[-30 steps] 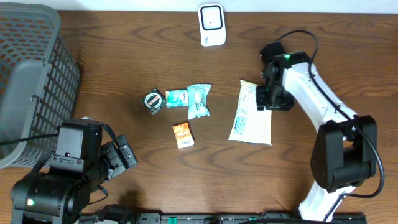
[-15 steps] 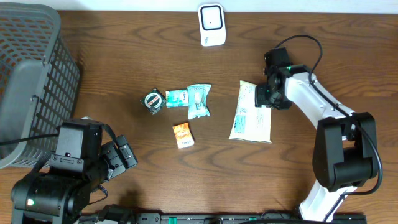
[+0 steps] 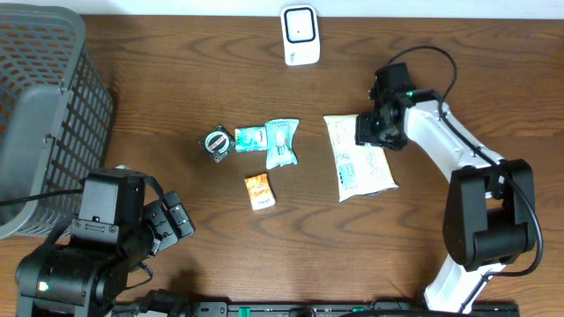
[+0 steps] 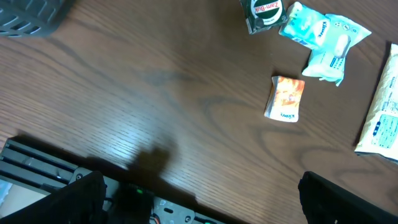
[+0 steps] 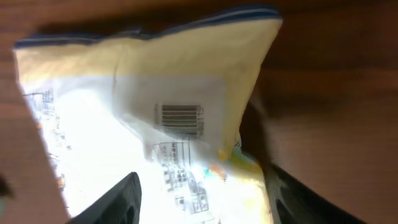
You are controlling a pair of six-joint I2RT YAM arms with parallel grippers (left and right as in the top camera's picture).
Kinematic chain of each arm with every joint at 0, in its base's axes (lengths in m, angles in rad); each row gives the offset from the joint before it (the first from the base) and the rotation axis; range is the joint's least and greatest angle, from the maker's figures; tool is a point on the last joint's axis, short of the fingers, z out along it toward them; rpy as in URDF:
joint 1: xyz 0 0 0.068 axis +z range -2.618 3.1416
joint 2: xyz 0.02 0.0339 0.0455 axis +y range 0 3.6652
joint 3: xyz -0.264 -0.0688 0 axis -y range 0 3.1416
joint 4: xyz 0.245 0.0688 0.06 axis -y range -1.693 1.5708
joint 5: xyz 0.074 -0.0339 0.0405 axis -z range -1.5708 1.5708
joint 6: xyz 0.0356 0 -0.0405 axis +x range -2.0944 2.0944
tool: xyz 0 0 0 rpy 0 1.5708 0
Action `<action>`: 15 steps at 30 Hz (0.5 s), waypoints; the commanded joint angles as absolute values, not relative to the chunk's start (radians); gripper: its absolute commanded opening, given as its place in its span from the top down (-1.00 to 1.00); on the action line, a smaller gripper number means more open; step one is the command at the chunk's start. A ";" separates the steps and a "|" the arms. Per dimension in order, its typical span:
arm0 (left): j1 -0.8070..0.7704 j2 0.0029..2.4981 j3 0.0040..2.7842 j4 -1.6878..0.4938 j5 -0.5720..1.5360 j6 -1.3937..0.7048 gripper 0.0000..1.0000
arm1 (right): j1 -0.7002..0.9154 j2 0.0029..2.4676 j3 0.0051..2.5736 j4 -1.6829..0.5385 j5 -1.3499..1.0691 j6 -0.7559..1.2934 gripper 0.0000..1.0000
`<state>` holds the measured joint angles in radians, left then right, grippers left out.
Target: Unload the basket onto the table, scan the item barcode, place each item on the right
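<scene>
A pale yellow-and-white packet [image 3: 361, 163] lies on the wooden table, right of centre, with its top end turned toward the upper left. My right gripper [image 3: 368, 130] sits at that top end, part open over the packet. In the right wrist view the packet [image 5: 143, 124] fills the space between the two dark fingers [image 5: 118, 199], and a printed barcode [image 5: 179, 118] faces the camera. The white scanner [image 3: 300, 35] stands at the table's far edge. My left gripper [image 4: 205, 205] hangs open over the near left of the table, holding nothing.
A round Zam-Buk tin [image 3: 217, 143], two teal packets [image 3: 273, 141] and an orange sachet [image 3: 259, 190] lie mid-table. A grey mesh basket [image 3: 44, 106] fills the far left. The black frame rail [image 4: 37, 168] runs along the near edge.
The right gripper has swung the packet's top end leftward, turning the packet on the table. The left arm has not moved.
</scene>
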<state>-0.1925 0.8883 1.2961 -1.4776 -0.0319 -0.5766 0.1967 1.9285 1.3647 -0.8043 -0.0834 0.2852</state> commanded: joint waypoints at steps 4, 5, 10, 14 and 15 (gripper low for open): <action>-0.193 0.888 1.295 -1.480 -0.038 -0.582 -0.95 | 0.201 1.916 1.473 -1.016 -0.097 0.278 -0.22; -0.193 0.888 1.295 -1.480 -0.038 -0.581 -0.95 | 0.201 1.916 1.472 -1.047 -0.096 0.270 -0.24; -0.193 0.888 1.295 -1.480 -0.038 -0.581 -0.95 | 0.211 1.917 1.432 -1.144 -0.097 0.214 -0.25; -0.193 0.888 1.295 -1.480 -0.038 -0.581 -0.95 | 0.226 1.917 1.372 -1.148 -0.140 0.215 -0.25; -0.193 0.888 1.295 -1.480 -0.038 -0.581 -0.95 | 0.231 1.917 1.356 -1.139 -0.144 0.215 -0.26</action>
